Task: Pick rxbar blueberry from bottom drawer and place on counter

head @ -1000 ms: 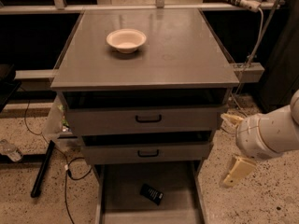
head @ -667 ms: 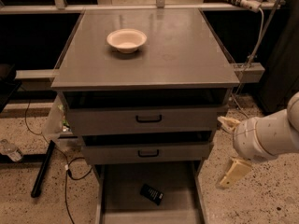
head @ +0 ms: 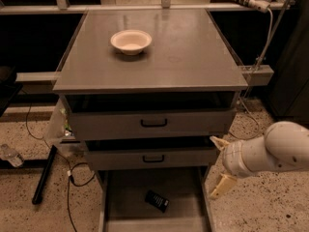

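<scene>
The rxbar blueberry (head: 157, 200), a small dark bar, lies flat on the grey floor of the open bottom drawer (head: 125, 197), near its middle. The counter (head: 183, 57) is the wide grey top of the cabinet. My gripper (head: 219, 164) is at the right of the cabinet, beside the drawer's right wall, level with the middle drawer. Its two pale fingers (head: 221, 186) are spread apart and hold nothing. The gripper is to the right of and above the bar, apart from it.
A pale bowl (head: 131, 41) stands on the counter's back left. Two upper drawers with black handles (head: 154, 123) are slightly pulled out. A plastic bottle (head: 10, 155) and cables lie on the speckled floor at left. A rail runs behind the cabinet.
My gripper and arm have shifted slightly left, toward the cabinet's right side. The bar and drawers have not moved.
</scene>
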Motion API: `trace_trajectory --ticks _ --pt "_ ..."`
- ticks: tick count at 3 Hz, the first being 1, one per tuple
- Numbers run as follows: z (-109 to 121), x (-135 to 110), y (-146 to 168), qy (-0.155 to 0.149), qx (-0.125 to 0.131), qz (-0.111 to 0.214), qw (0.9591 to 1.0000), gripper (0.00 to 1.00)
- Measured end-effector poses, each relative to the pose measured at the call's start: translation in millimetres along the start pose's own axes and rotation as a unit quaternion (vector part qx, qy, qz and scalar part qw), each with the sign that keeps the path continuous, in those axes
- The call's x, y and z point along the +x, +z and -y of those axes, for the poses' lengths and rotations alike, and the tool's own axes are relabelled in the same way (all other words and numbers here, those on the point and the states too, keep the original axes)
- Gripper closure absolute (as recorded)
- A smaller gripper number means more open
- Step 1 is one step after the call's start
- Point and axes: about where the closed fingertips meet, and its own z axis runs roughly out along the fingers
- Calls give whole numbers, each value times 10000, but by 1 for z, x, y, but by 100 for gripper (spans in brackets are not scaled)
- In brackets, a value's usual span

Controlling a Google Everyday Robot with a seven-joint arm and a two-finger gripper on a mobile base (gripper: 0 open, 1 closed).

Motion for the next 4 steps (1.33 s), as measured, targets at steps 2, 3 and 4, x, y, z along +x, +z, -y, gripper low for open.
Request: trace_trajectory --ticks 2,3,4 --pt "-8 57 110 181 -9 627 9979 0" --pt "-8 57 110 181 -9 627 9979 0" --pt "-13 60 125 228 -160 700 9972 0"
